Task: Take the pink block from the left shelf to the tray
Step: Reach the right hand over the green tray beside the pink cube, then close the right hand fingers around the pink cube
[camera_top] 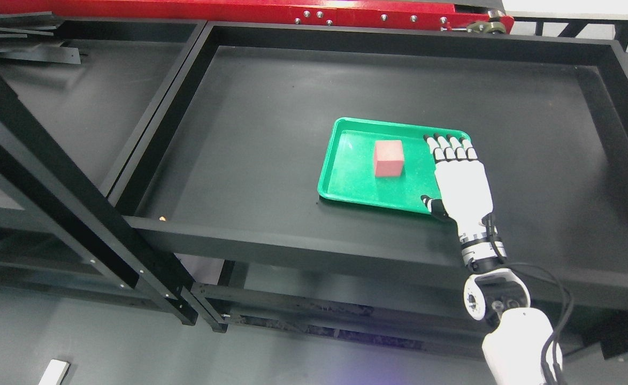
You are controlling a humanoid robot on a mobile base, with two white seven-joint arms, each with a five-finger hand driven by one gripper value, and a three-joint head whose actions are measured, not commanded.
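Observation:
A pink block (389, 158) rests upright inside the green tray (346, 182), a little left of the tray's middle. The tray lies on the black shelf surface (271, 133). My right hand (456, 171) hovers over the tray's right edge, palm down, fingers (450, 147) stretched flat and open, holding nothing. It is apart from the block, roughly a hand's width to its right. The white right forearm (517, 331) rises from the lower right. No left arm shows.
The shelf has a raised black rim (303, 248) along its front and sides. A second black shelf bay (89, 107) lies to the left behind slanted frame bars (52, 182). A red beam (271, 10) runs along the top. Grey floor shows below.

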